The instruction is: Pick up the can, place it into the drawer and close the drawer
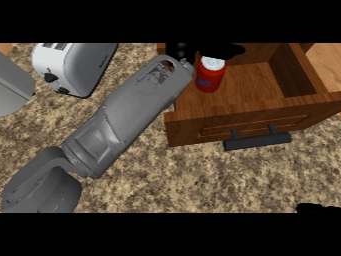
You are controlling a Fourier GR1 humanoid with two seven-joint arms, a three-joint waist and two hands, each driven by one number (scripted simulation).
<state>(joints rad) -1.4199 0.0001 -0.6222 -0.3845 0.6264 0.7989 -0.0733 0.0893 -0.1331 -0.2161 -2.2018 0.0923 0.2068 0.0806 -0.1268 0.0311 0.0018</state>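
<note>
The speckled stone counter (202,175) fills most of the head view. On it, toward 2 o'clock, sits the open wooden drawer (276,107), its dark bar handle (258,141) at the front face, toward 5 o'clock from the drawer's middle. The left forearm (129,115) runs as a long grey diagonal from 7 o'clock up toward 12 o'clock, its far end crossing the drawer's left wall. At 11 o'clock stands a white and grey toaster (73,65), and a grey rounded object (3,82) shows at 9 o'clock, cut by the edge.

The red can (210,76) with a white top stands upright inside the drawer, in its left part, just beside the forearm's end. The left hand (221,50) is black and lies at 12 o'clock directly above the can's top; whether its fingers pinch the can or are spread, I cannot tell. A sliver of the right hand (324,207) shows at 5 o'clock, its fingers unreadable.
</note>
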